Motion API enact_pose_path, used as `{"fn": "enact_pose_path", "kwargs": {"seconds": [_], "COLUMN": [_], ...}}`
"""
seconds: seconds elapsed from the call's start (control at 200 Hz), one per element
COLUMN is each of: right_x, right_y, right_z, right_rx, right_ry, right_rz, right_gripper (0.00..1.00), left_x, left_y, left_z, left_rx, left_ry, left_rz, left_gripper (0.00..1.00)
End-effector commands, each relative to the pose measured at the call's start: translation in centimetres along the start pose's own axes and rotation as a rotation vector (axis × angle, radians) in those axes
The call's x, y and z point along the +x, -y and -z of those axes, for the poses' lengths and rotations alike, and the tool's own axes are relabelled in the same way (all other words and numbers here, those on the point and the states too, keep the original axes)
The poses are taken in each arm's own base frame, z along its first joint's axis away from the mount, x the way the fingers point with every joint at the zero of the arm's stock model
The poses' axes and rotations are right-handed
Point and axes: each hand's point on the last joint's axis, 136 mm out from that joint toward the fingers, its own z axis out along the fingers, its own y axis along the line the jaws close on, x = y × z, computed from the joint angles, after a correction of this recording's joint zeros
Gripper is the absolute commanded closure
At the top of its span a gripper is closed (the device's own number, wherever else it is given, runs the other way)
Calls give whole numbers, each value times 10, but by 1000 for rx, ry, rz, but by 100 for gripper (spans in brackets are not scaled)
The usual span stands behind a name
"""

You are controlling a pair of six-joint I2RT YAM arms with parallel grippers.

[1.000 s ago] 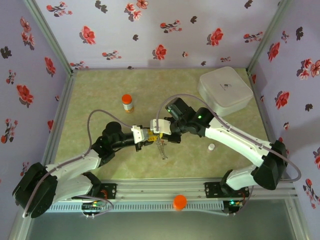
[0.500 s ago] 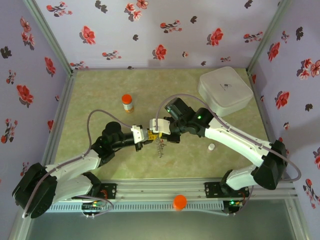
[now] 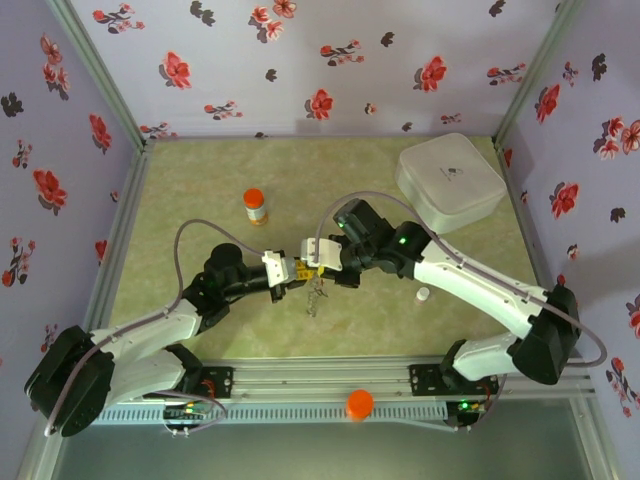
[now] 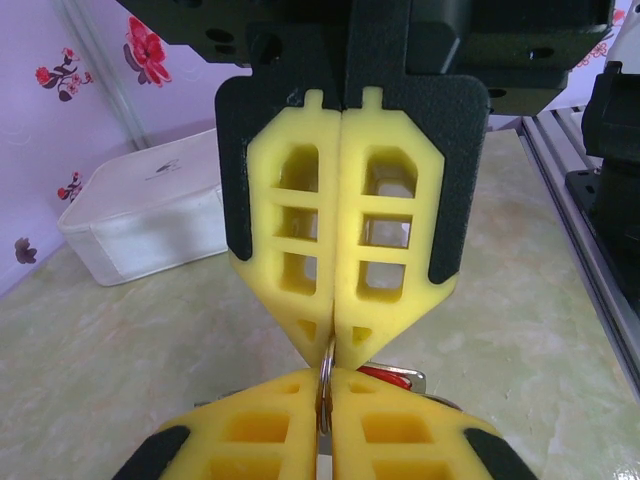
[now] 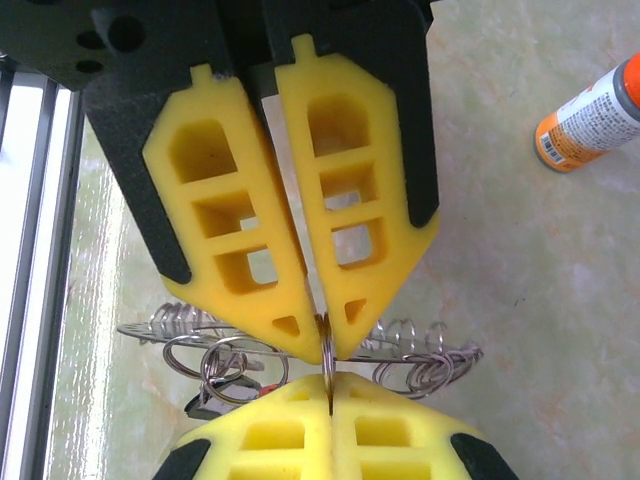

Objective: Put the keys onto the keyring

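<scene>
Keyring [image 5: 327, 360], thin silvery loop, between left end effector [image 4: 325, 400], right end effector [image 5: 330, 392]

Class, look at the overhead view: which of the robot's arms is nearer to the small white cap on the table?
Right. The right arm passes just beside the white cap; the left arm lies far off on the opposite side.

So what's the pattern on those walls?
The walls are pale lilac with scattered red and dark flowers; clearest in the top external view.
</scene>
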Motion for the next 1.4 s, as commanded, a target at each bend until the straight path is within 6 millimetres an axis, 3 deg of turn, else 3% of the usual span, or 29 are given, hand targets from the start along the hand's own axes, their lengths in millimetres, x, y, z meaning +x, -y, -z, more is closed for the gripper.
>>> {"fn": "enact_pose_path", "kwargs": {"seconds": [0.0,0.115,0.185,0.26,0.365,0.46,0.71,0.89,1.155,1.395], "right_x": [-29,-29,-30,-27,-19,-12,-6,-6,1,5], "right_y": [1,0,0,2,4,1,-6,-6,-1,0], "right_z": [10,11,14,19,31,38,33,25,19,13], "right_rx": [17,18,25,49,76,81,61,37,52,41], "right_ry": [127,136,149,173,228,269,300,299,259,222], "right_rz": [18,11,-3,-37,-114,-176,-257,-294,-314,-319], "right_gripper": [100,100,100,82,74,72,68,70,86,91], "left_x": [-9,-10,-12,-15,-22,-29,-33,-34,-35,-36], "left_y": [0,1,1,0,-3,-4,-4,-4,-3,-3], "left_z": [-1,-1,-1,1,3,5,6,7,8,8], "left_rx": [10,12,11,3,-15,-28,-36,-38,-34,-36], "left_ry": [23,27,31,42,79,121,153,155,156,160], "left_rz": [-15,-15,-21,-27,-32,-31,-41,-42,-49,-52], "left_gripper": [90,100,100,100,100,100,100,100,100,100]}}
